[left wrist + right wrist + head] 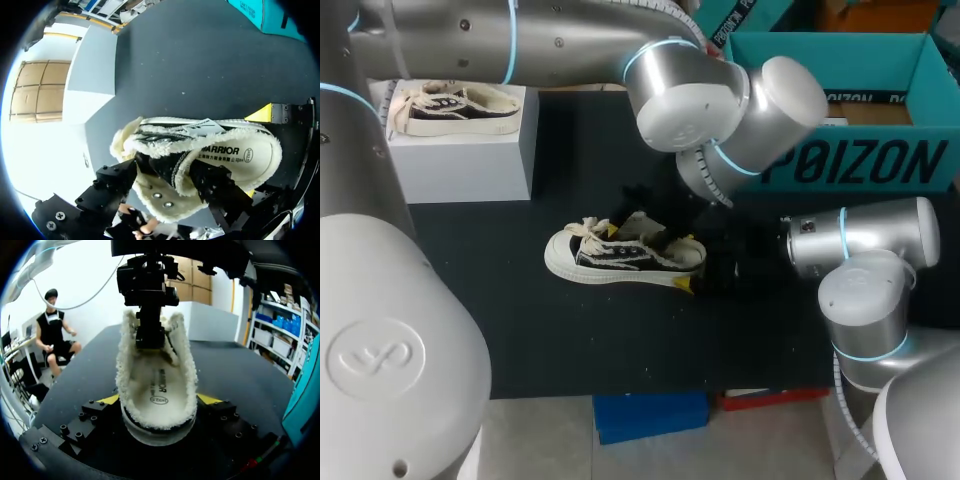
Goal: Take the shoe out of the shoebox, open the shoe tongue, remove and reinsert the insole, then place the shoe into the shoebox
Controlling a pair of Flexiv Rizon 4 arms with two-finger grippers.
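Shoe lay at centre of bench, shoebox at 2 o'clock. Right fingers clamped the heel; left fingers were closing on the tongue. Step: tongue opening. Next move probably required pulling it back to expose the insole.

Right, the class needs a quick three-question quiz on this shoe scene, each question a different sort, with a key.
1. Where does the shoe being handled lie? A in the shoebox; B on the table; C on the white block.
2. True or false: the right gripper is shut on the shoe's heel.
3. Which part is the left gripper closing on?
Key: 1 B; 2 true; 3 the tongue.
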